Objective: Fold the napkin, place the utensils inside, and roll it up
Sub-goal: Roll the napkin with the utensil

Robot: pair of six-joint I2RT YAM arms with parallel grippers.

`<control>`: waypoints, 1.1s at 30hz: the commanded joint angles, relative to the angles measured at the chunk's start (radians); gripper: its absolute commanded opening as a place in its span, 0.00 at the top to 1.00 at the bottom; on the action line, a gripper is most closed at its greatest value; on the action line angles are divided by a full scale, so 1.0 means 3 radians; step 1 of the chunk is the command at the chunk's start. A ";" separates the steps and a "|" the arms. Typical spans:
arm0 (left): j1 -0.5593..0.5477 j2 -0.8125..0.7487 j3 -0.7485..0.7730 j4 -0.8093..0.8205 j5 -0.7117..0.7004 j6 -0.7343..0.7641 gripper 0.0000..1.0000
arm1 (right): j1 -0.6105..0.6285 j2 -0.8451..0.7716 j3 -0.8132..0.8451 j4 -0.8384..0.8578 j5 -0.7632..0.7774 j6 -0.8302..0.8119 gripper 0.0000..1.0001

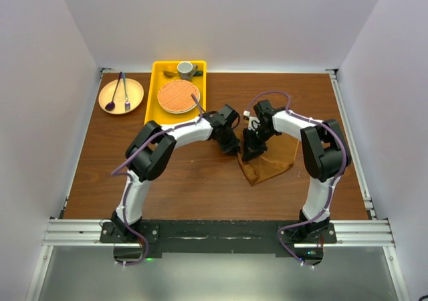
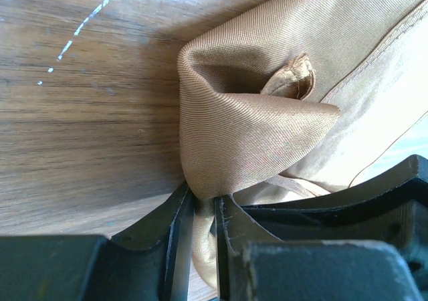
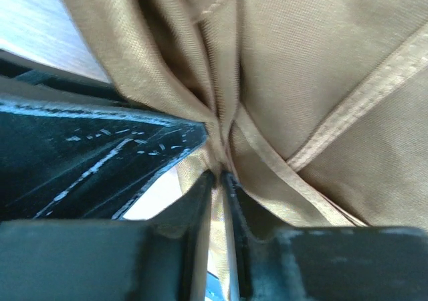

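Seemingly bunched rust-brown napkin (image 1: 273,165), hemmed edges showing.

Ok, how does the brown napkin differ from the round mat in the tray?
The napkin is plain brown cloth, bunched and creased; the mat is orange, woven, round and flat. The napkin lies on the table; the mat lies in the yellow tray. The left tool and the right tool both pinch the napkin; neither touches the mat. Both are warm-coloured.

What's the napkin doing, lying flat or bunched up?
Bunched up: the napkin stands in folds, pinched by the left gripper and right gripper.
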 commanded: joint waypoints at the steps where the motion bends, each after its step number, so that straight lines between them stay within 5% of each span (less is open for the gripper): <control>1: 0.0027 0.0352 -0.0094 -0.0505 -0.0474 0.0203 0.98 | 0.0018 0.0137 -0.0071 0.0004 0.0721 -0.0275 0.75; 11: 0.0027 0.0342 0.0054 -0.0766 -0.0239 0.0034 1.00 | 0.0034 -0.0506 0.0062 -0.0134 0.0665 -0.0347 0.54; 17: 0.0027 0.0367 0.0147 -0.0879 -0.0096 -0.0114 1.00 | 0.0197 -0.1094 -0.0372 0.0498 0.0762 -0.0245 0.41; 26: 0.0027 0.0352 0.0157 -0.0914 0.0104 -0.0252 1.00 | 0.0713 -0.1790 -0.1267 0.1664 0.1161 0.0215 0.49; 33: 0.0048 0.0331 0.0101 -0.0945 0.0160 -0.0253 1.00 | 0.1000 -0.1755 -0.1487 0.1829 0.1662 0.0119 0.54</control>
